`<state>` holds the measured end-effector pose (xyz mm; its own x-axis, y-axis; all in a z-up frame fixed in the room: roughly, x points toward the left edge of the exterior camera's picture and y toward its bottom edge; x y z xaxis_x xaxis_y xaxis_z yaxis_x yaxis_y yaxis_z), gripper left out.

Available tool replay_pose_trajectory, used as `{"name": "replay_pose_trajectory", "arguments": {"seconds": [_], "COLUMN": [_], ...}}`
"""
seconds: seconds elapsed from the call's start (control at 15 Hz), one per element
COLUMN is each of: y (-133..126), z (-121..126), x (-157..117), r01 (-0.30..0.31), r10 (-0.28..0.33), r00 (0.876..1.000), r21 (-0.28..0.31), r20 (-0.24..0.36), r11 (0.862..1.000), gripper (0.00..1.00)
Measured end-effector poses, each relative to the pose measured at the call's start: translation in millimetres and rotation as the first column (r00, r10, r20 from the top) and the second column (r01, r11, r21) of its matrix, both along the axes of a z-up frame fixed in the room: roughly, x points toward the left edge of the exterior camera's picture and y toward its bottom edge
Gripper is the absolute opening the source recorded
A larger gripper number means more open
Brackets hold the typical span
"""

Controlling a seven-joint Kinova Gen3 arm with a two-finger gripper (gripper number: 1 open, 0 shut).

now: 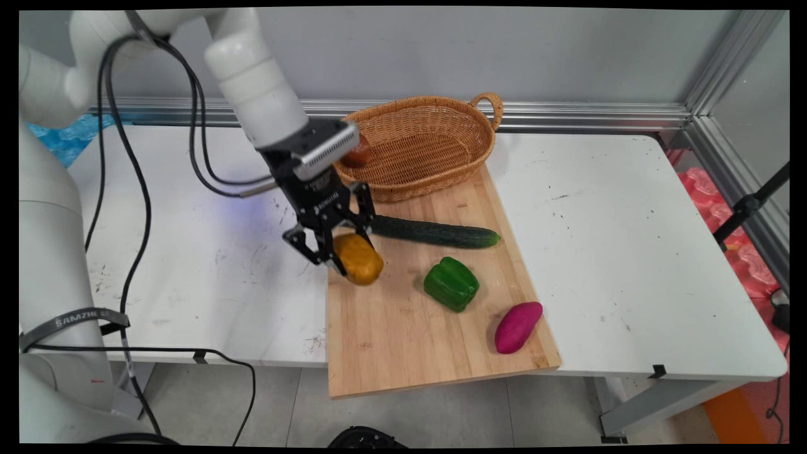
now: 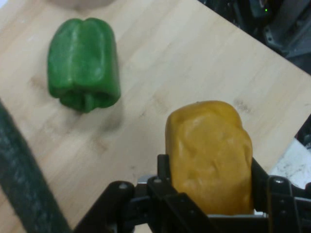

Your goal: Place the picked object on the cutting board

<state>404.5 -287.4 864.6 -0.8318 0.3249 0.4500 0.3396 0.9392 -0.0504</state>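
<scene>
Fingers pinch a lumpy yellow pepper above the wooden board.

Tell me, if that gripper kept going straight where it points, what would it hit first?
Probably the cutting board: the gripper, shut on a yellow pepper, points down at bare wood just beyond it. Depth is uncertain.

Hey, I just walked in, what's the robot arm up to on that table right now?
The arm's claw is shut on a yellow-orange pepper at the left edge of a wooden cutting board. Whether the pepper touches the board or is just above it, I cannot tell. On the board lie a cucumber, a green pepper and a purple sweet potato. A wicker basket at the board's far end holds a reddish-brown item.
</scene>
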Motion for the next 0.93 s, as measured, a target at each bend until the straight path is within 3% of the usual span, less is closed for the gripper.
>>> {"name": "replay_pose_trajectory", "arguments": {"seconds": [0.47, 0.87, 0.93], "y": [-1.8, -1.3, -1.0], "z": [-54.4, -74.0, -76.3], "x": [-28.9, -38.1, -39.5], "r01": [0.091, 0.119, 0.123], "r10": [-0.091, -0.119, -0.123], "r00": [0.996, 0.993, 0.992], "r21": [-0.022, -0.023, -0.024], "r20": [0.0, -0.002, -0.003], "r11": [0.996, 0.993, 0.992], "gripper": [0.0, 0.0, 1.0]}}
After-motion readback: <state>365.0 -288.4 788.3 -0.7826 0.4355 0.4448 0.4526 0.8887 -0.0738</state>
